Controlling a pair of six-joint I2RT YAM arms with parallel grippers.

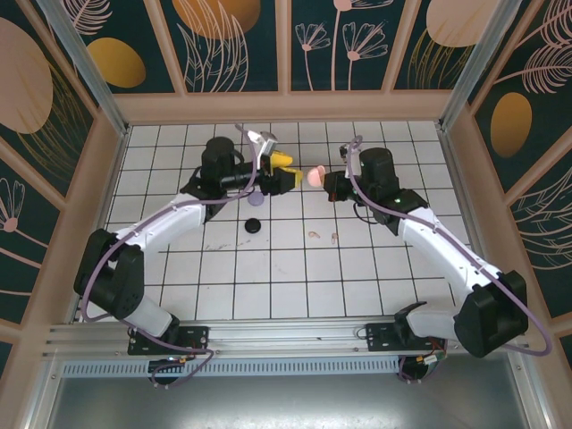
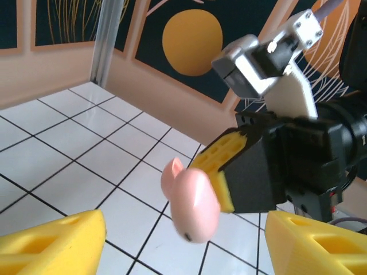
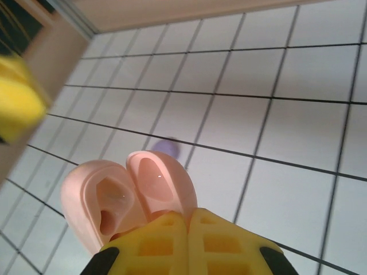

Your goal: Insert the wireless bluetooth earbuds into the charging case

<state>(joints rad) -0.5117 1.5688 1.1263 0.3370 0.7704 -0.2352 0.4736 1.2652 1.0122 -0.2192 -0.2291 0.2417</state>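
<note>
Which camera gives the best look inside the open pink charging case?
Right wrist: the pink case lies open toward that camera, both hollowed halves visible. Left wrist catches its smooth outer shell from the side; the top view gives a small pink blob.

Pale pink case (image 3: 137,189), possibly lilac blur (image 3: 166,147)

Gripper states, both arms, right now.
Left gripper: open, holding nothing.
Right gripper: closed on the pink charging case, whose lid is open.
</note>
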